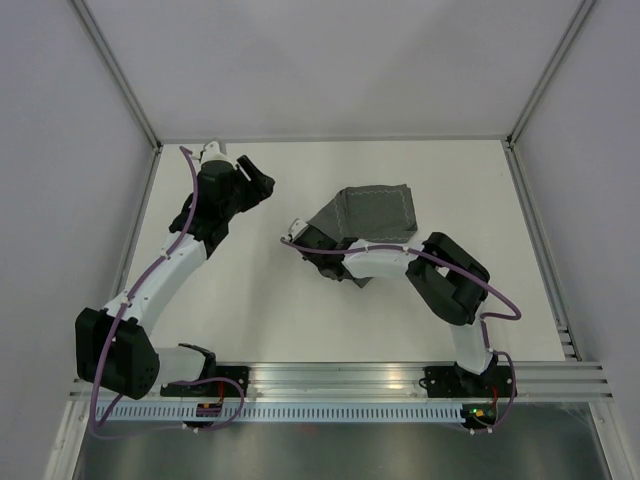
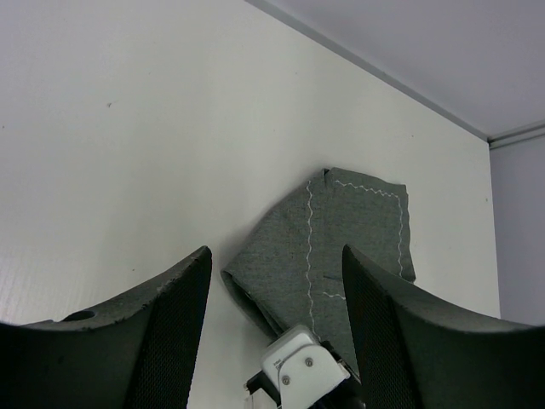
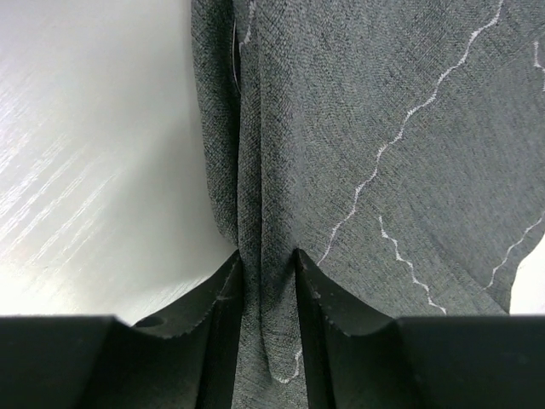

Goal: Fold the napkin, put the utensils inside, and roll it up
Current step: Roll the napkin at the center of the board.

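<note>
Right wrist shows right gripper (image 3: pixel 267 257) closing on napkin (image 3: pixel 366 128) fold

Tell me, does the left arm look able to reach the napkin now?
Probably yes. The left tool is open and points at the napkin across bare table, nothing between. Only its near left fold is between the right tool's closing fingers; the far part lies free.

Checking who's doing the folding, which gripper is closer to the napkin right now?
Right. The right gripper is closing on a fold at the napkin's near-left edge; the left gripper hangs open further left, apart from the cloth.
</note>
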